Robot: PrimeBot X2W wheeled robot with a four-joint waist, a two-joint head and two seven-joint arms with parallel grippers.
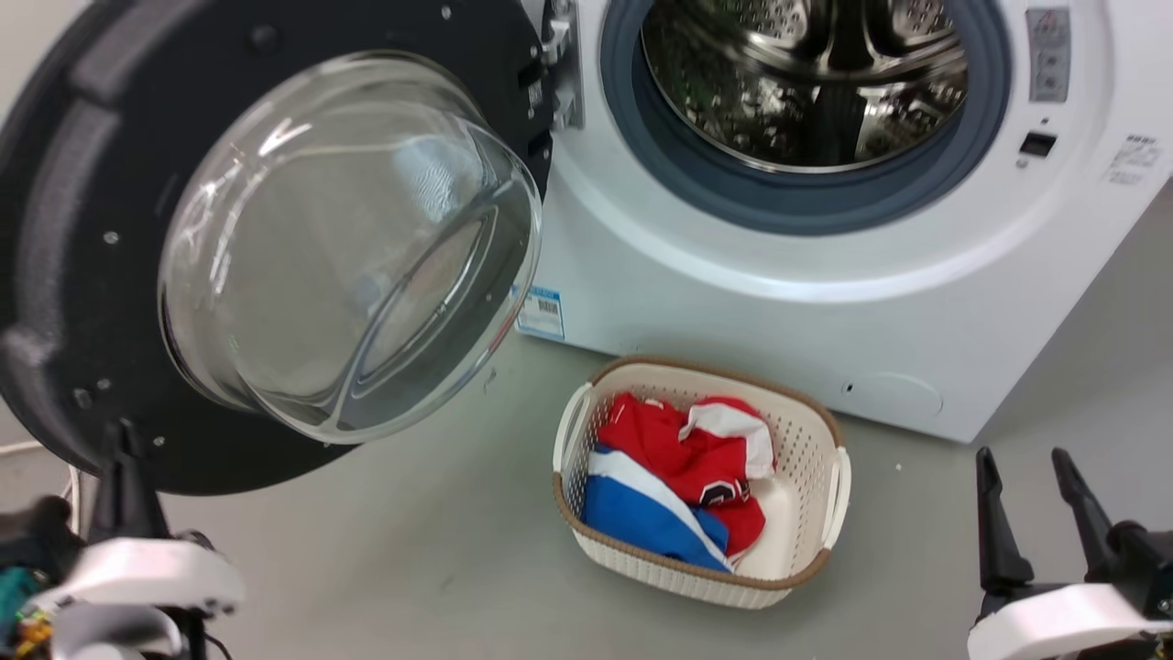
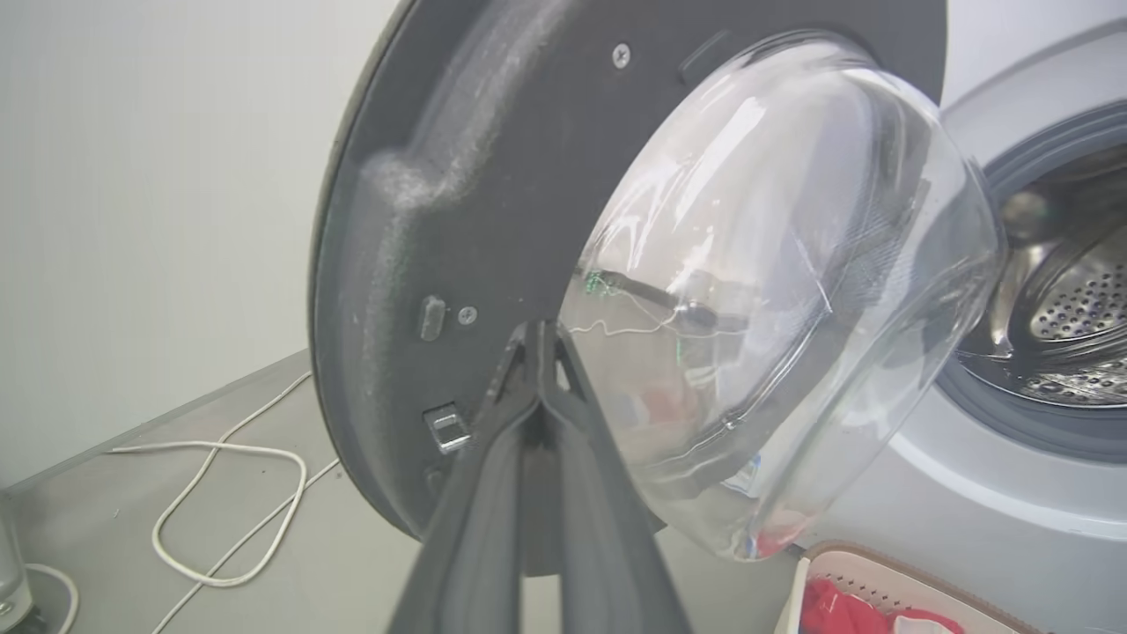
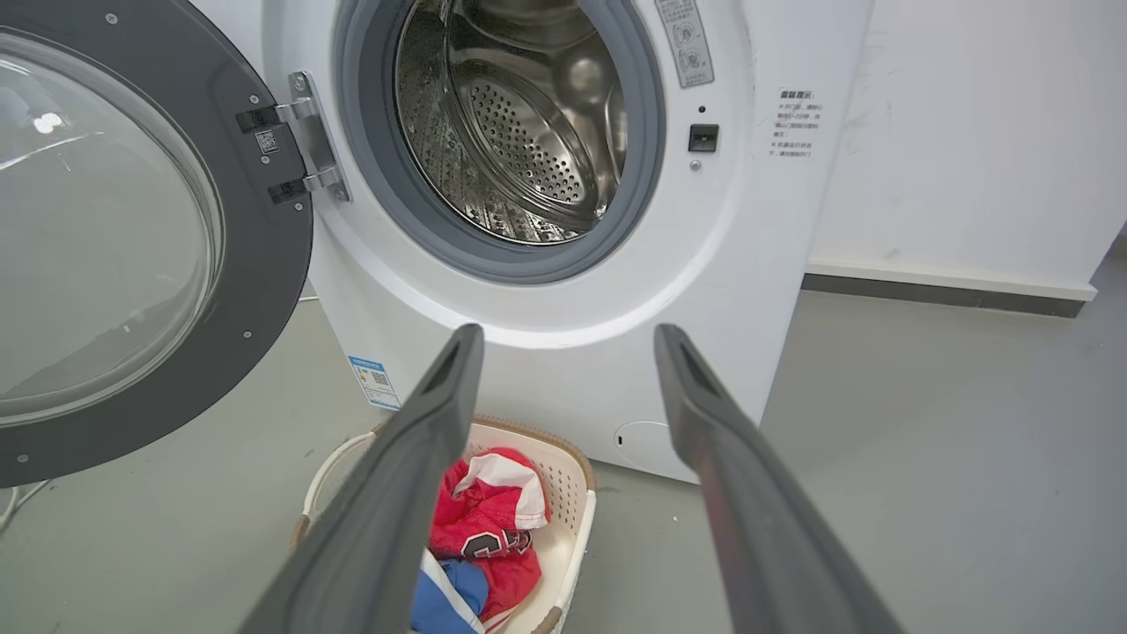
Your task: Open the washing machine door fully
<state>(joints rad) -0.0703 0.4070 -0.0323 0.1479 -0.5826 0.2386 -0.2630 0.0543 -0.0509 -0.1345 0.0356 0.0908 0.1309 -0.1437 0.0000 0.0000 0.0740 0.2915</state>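
Two grippers sat nearest: the left gripper (image 2: pixel 539 329), fingers pressed together, tips at the door's (image 1: pixel 55 229) black inner rim; the right gripper (image 3: pixel 568 331), fingers apart. Between them stood a basket (image 1: pixel 839 477) of clothes (image 1: pixel 696 449). Behind it, the door hung swung wide left of the machine (image 1: pixel 733 302), baring the drum (image 1: pixel 806 82).

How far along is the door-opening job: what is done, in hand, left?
Done: the washing machine door stands wide open beside the washing machine. In hand: the shut left claw seems to touch the door's inner rim, likely pushing. Left: perhaps a last bit of swing; the right claw hangs open, idle.
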